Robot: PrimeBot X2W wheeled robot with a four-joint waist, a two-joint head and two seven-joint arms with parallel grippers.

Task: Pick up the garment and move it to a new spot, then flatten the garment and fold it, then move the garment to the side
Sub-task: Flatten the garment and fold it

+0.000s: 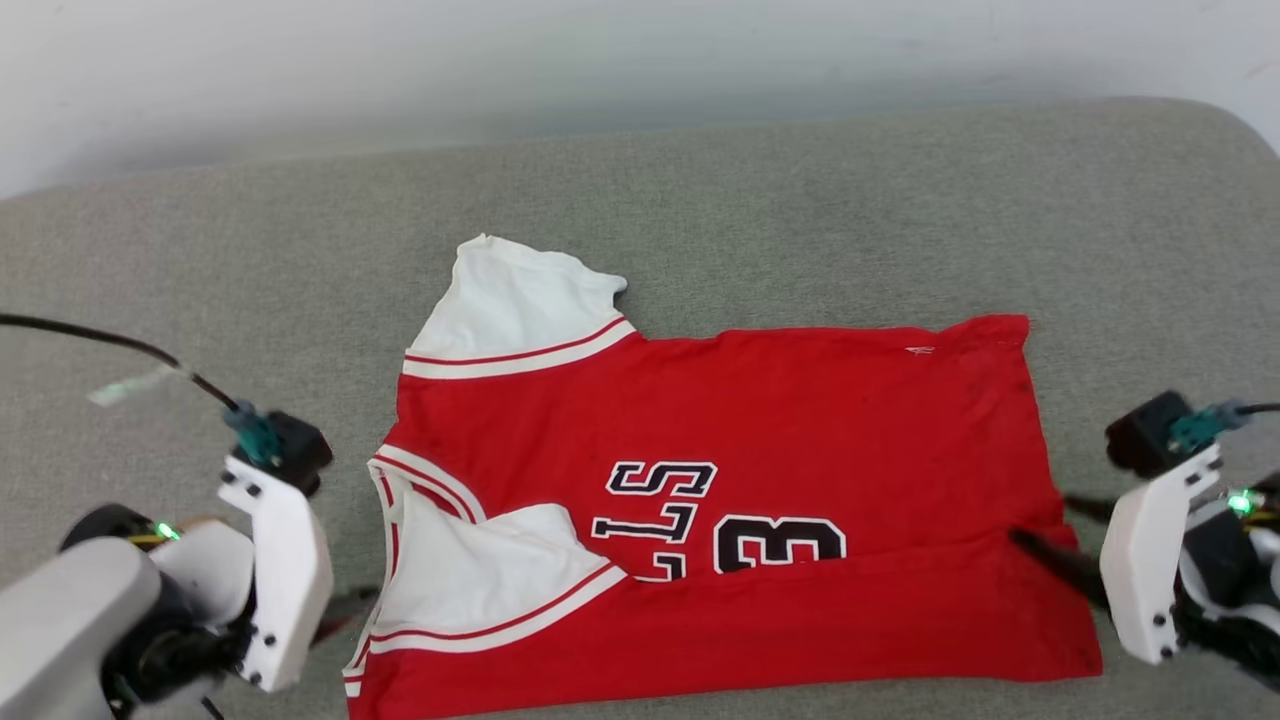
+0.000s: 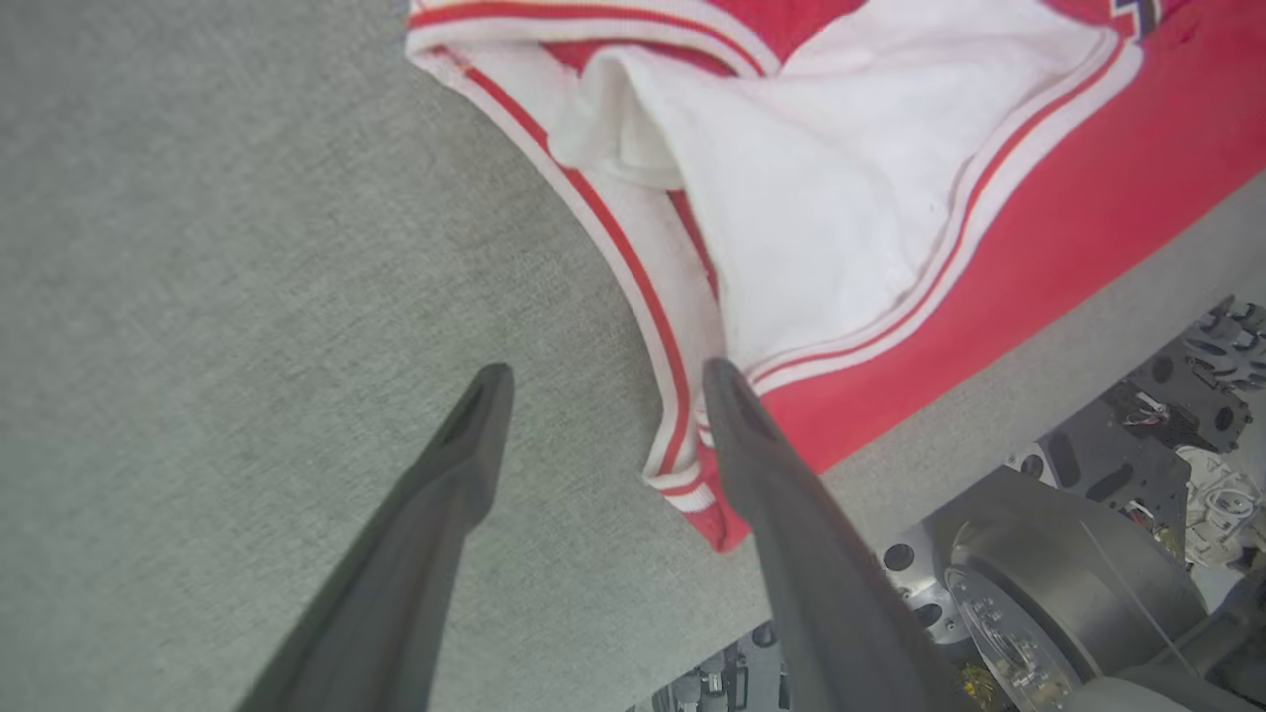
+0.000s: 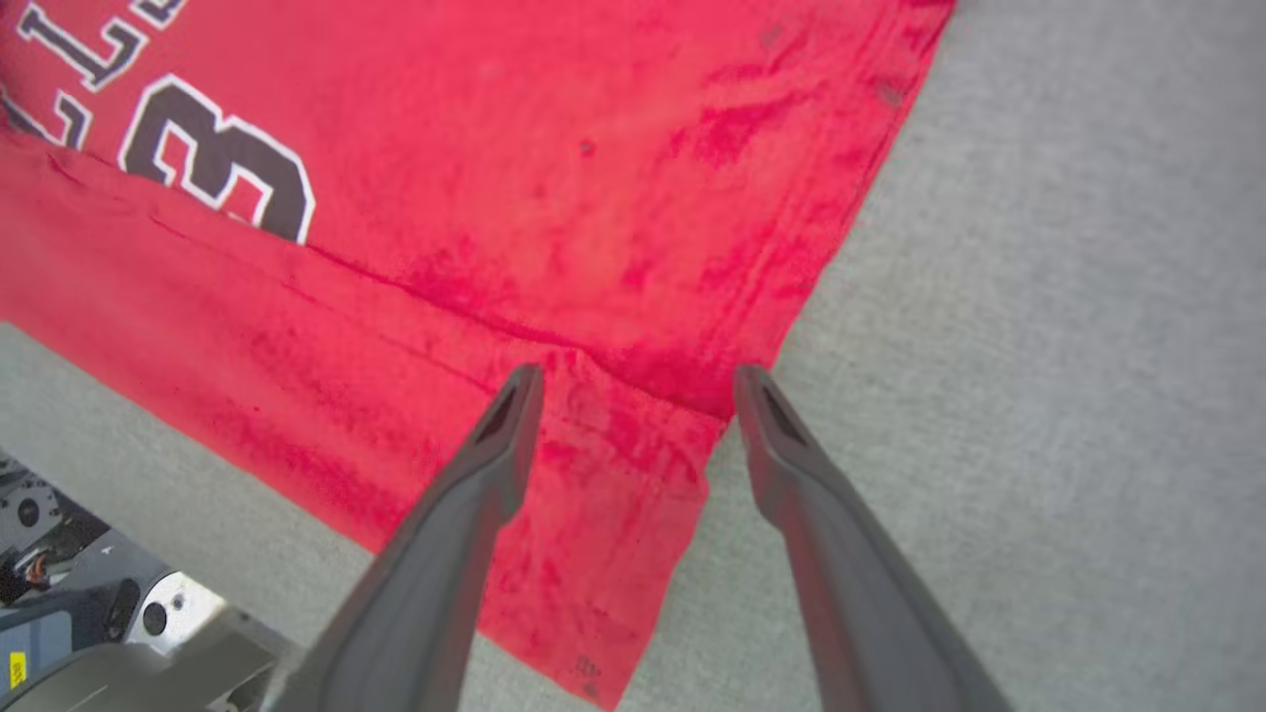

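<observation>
garment (image 1: pixel 750 420) laid on grey fabric surface (image 1: pixel 800 200), 6 o'clock edge folded over | left pincer (image 2: pixel 605 371) held open, 8 o'clock, at trim (image 2: pixel 665 396) | right pincer (image 3: pixel 638 374) held open, 4 o'clock, at hem (image 3: pixel 771 297)

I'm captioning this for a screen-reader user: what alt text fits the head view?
A red garment with white sleeves and a black number 3 lies on a grey fabric surface, its near edge folded over. The left gripper sits by the collar end, the right gripper at the hem.
</observation>
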